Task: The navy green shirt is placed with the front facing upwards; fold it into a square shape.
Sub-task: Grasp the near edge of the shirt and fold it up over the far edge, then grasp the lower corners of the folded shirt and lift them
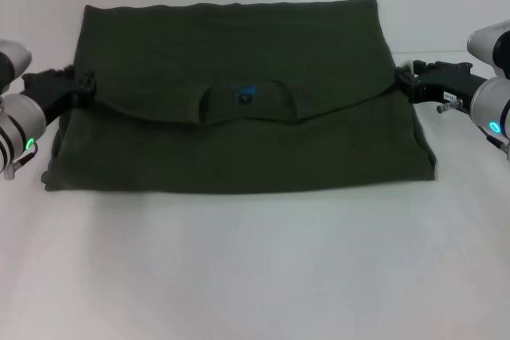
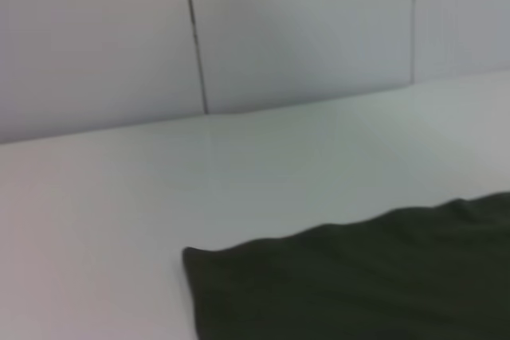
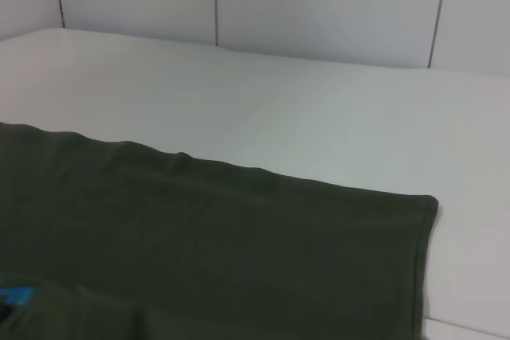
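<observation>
The navy green shirt [image 1: 239, 157] lies flat on the white table, its upper part folded down toward me so the plain back shows. The neckline and blue neck label [image 1: 245, 95] sit in the middle of the folded flap. My left gripper [image 1: 83, 85] is at the flap's left corner and my right gripper [image 1: 403, 85] at its right corner. Each is opening to let go of the cloth, and the flap's edge rises toward both. The left wrist view shows one shirt corner [image 2: 358, 284]. In the right wrist view I see the shirt's far edge [image 3: 199, 236] and a bit of the label [image 3: 16, 296].
The white table [image 1: 255, 276] spreads wide in front of the shirt and on both sides of it. A pale panelled wall [image 3: 319, 5] stands behind the table's far edge.
</observation>
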Action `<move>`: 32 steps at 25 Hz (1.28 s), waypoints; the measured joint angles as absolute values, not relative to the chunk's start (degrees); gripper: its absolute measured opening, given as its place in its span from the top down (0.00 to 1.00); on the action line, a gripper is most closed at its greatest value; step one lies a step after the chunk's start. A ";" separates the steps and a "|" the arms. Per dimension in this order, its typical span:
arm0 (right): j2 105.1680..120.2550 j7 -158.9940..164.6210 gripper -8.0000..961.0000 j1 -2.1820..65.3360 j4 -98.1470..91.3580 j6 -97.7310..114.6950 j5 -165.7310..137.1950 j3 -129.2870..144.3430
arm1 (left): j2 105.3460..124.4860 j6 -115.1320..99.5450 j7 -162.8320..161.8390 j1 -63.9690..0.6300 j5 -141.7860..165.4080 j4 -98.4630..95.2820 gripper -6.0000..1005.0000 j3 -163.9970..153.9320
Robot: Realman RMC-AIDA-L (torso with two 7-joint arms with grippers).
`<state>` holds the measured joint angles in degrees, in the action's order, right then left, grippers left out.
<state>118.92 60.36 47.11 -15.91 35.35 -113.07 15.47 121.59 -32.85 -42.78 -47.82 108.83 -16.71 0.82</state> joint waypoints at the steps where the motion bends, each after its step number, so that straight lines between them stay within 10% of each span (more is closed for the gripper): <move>1: 118.94 60.36 0.77 47.11 -15.91 35.36 -113.07 15.47 | 121.87 -32.84 -40.40 -47.62 105.66 -16.78 0.79 0.77; 17: 117.75 68.63 0.20 45.82 -17.15 43.28 -112.07 16.64 | 120.33 -40.07 -57.54 -44.33 101.27 -19.54 0.34 -7.28; 20: 117.52 70.89 0.09 44.31 -19.12 48.56 -111.81 17.43 | 120.31 -47.78 -66.11 -42.11 101.21 -22.98 0.13 -11.13; 32: 119.18 77.35 0.03 35.96 -29.19 73.34 -111.26 18.31 | 121.31 -64.09 -96.40 -33.17 100.94 -36.24 0.13 -21.69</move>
<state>119.18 77.35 35.96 -29.19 73.34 -111.26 18.31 121.31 -64.09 -96.40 -33.17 100.94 -36.24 -21.69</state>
